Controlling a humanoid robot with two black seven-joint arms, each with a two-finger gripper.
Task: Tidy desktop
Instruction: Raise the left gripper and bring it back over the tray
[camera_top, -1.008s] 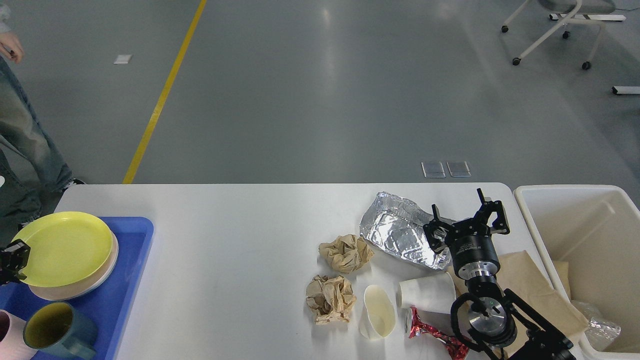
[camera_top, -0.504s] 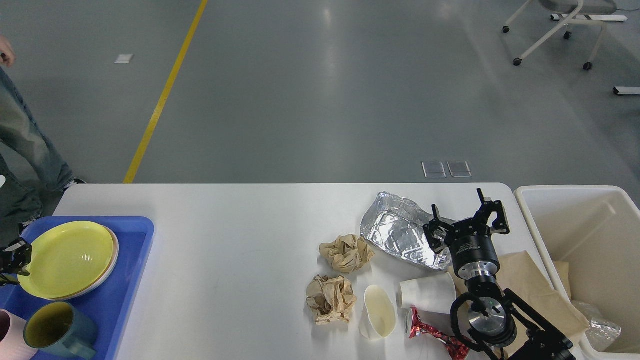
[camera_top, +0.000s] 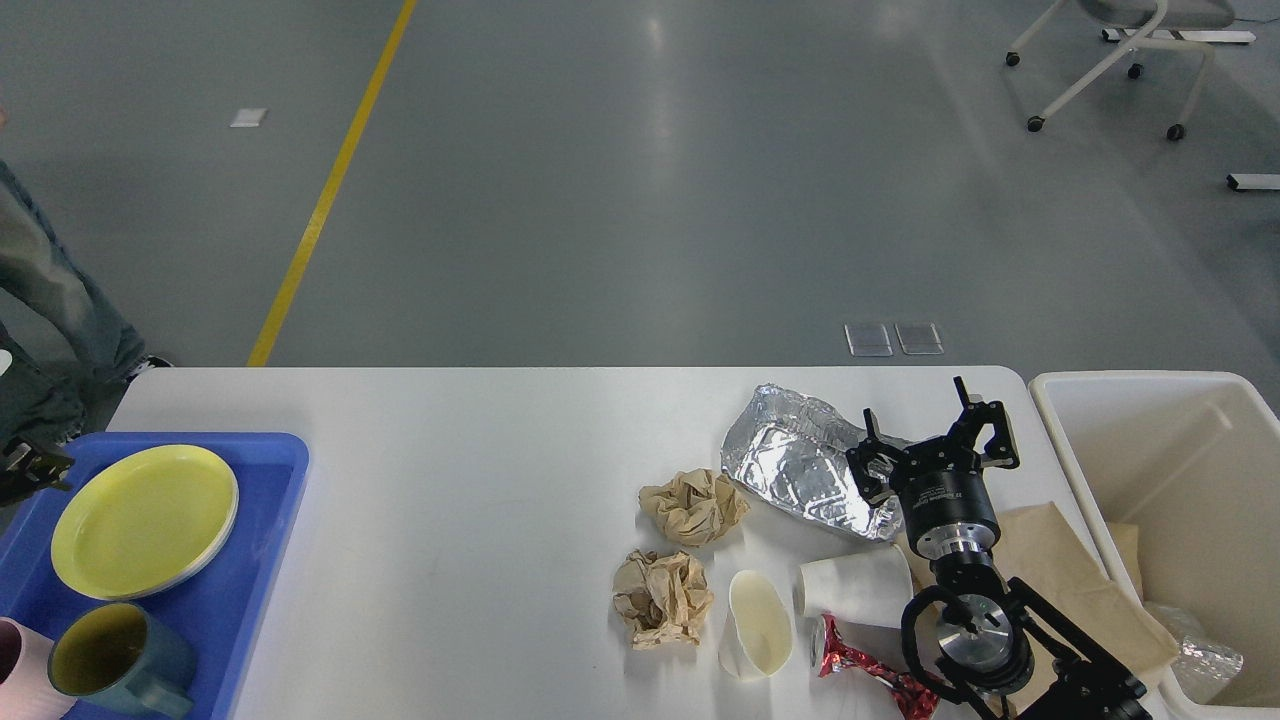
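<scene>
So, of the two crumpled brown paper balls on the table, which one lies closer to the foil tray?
The upper paper ball, farther from the robot. It sits right beside the foil tray; the other paper ball lies lower, next to the tipped cream cup.

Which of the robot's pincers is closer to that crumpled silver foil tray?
The right pincer: it hovers open at the foil tray's right edge. The left pincer sits far across the desktop, by the blue tray at the left edge.

White desktop (camera_top: 450, 500); blue tray (camera_top: 262, 560) with yellow plate (camera_top: 140, 520); silver foil (camera_top: 800, 470); tan paper balls (camera_top: 690, 505); red wrapper (camera_top: 860, 670); beige bin (camera_top: 1180, 470).
</scene>
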